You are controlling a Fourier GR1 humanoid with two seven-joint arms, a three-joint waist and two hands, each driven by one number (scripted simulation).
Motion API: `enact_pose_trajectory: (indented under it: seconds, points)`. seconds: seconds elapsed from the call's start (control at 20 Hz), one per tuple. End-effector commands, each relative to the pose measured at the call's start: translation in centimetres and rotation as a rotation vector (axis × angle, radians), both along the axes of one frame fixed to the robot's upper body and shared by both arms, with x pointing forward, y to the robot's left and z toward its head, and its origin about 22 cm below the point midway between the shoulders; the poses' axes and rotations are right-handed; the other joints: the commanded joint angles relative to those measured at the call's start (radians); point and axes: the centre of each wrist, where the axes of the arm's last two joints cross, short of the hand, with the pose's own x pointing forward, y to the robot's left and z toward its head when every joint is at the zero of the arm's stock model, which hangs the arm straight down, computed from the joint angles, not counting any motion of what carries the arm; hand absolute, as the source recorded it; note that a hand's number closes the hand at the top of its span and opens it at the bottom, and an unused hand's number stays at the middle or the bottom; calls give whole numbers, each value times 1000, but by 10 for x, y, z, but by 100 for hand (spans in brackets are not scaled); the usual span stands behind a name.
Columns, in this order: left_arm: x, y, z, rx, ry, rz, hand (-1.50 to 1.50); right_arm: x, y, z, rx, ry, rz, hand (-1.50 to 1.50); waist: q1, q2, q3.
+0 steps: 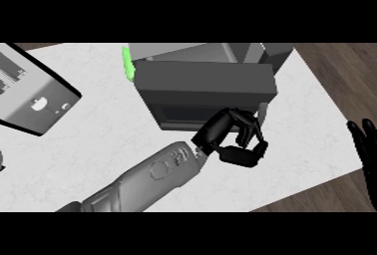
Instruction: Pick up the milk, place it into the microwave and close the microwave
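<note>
The milk shows nowhere on the counter (88,134) — by the look of things it is already inside the microwave (202,87), though the door hides the inside and that cannot be confirmed. The microwave stands near the counter's far edge, a dark grey box whose door (210,112) faces the robot; whether it has closed and fully latched cannot be told. A green patch (128,63) shows at the microwave's far left corner.

The left hand (234,138) is at the door's lower right, fingers curled and seemingly around nothing, knuckles against or just beside the door front — the posture of a push. Its grey forearm (151,177) runs back to the counter's near edge. The right hand (364,142) rests open, fingers up, at the view's right edge, off the counter's right side.

A second grey appliance (37,94) lies at the counter's far left corner, well apart from the microwave.

As a judgement: picking and placing look done, and only the door's closing is left.
</note>
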Motion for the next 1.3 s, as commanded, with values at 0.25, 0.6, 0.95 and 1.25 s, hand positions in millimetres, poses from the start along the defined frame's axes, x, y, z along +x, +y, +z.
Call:
enact_pose_trajectory:
  seconds: [0.25, 0.6, 0.95, 1.25]
  points:
    - [26, -9, 30, -17, -45, 77, 150, 5, -1, 21, -29, -3, 85, -150, -71, 16, 3]
    - [42, -11, 48, -46, -59, 131, 150, 10, -2, 36, -37, -29, 113, -150, -111, 32, 4]
    - [55, -11, 60, -52, -59, 196, 150, 10, -10, 49, -61, -27, 129, -150, -160, 35, 4]
    - [54, -10, 57, -88, -60, 225, 150, 16, -16, 64, -100, -51, 121, -150, -164, 41, 5]
